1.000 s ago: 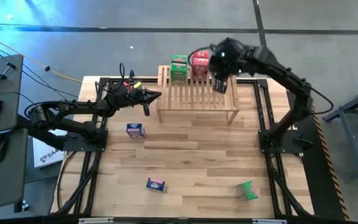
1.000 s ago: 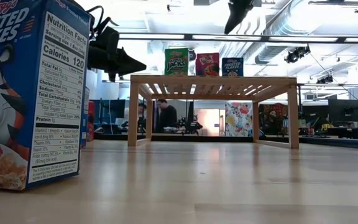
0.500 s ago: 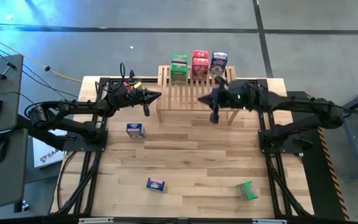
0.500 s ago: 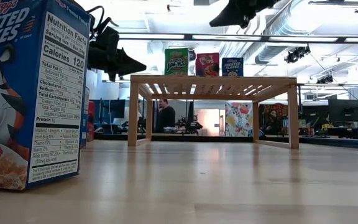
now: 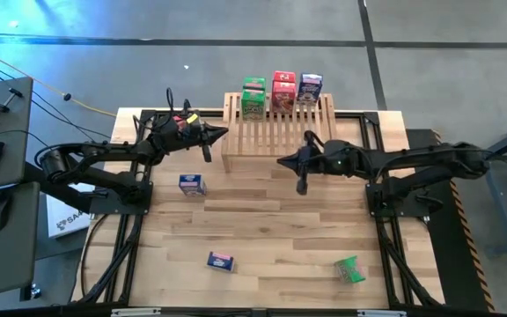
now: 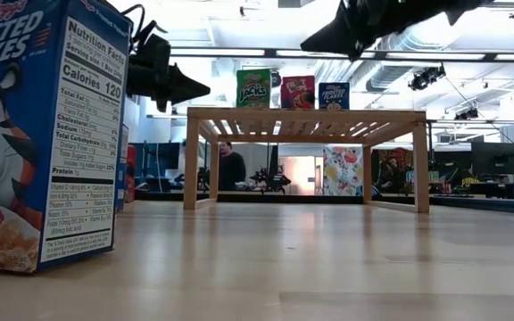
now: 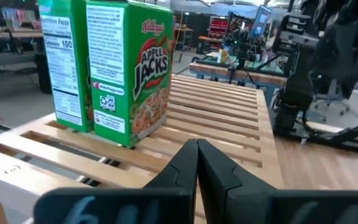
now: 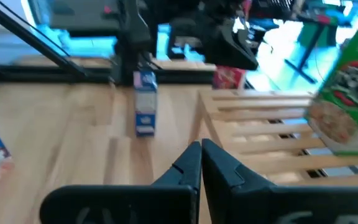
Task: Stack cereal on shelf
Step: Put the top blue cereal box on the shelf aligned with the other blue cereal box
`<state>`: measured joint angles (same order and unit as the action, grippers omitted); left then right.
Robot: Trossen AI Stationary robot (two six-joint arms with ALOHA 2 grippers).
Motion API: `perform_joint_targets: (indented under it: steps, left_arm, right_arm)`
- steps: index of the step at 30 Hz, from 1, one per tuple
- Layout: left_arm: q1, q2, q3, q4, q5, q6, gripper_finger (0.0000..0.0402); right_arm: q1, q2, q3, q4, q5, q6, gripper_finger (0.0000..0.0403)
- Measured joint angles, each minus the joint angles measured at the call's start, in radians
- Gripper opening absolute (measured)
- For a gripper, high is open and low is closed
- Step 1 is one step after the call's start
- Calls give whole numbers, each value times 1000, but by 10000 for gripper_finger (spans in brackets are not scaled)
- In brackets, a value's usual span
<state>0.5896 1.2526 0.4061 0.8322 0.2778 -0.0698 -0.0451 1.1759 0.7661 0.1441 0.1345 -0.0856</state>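
The light-wood shelf (image 5: 280, 134) stands on its legs at the table's far middle. On its far edge stand two green boxes (image 5: 253, 97), one behind the other, two red boxes, set the same way, and a blue box (image 5: 311, 86); one of each colour also shows in the low view (image 6: 298, 92). My left gripper (image 5: 224, 134) is shut and empty, level, at the shelf's left end, pointing past the near side of the green Apple Jacks box (image 7: 129, 68). My right gripper (image 5: 281, 160) is shut and empty, above the shelf's near edge, pointing toward the table's left.
A blue box (image 5: 193, 184) stands on the table left of the shelf. A blue-and-red box (image 5: 221, 261) lies near the front, and a green box (image 5: 350, 269) lies at the front right. A Frosted Flakes box (image 6: 43, 134) fills the low view's left.
My right gripper has drawn back from the blue box on the shelf's far right, going toward the table's near edge and left. It has turned from pointing down to pointing left. The blue box stays standing on the shelf, now uncovered.
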Motion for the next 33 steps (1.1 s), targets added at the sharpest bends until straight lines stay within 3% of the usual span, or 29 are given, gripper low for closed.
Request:
perform_joint_targets:
  steps: [7,14,17,23,29,33]
  left_arm:
    - [-9,-50,10,-37,93,82,0]
    - [-23,-204,78,-379,162,122,0]
    - [-57,-291,108,-575,131,197,4]
    - [-159,-429,138,-873,-29,273,37]
    - [-268,-478,214,-1199,-143,198,91]
    - [-345,-473,272,-1414,-160,105,131]
  right_arm:
    - [19,0,-139,272,-56,2,0]
    - [56,0,-173,337,-36,-2,0]
    - [70,0,-173,331,-30,-22,0]
    - [75,0,-173,319,-30,-27,0]
    - [74,0,-173,300,-30,-27,0]
    - [74,0,-173,297,-31,-30,0]
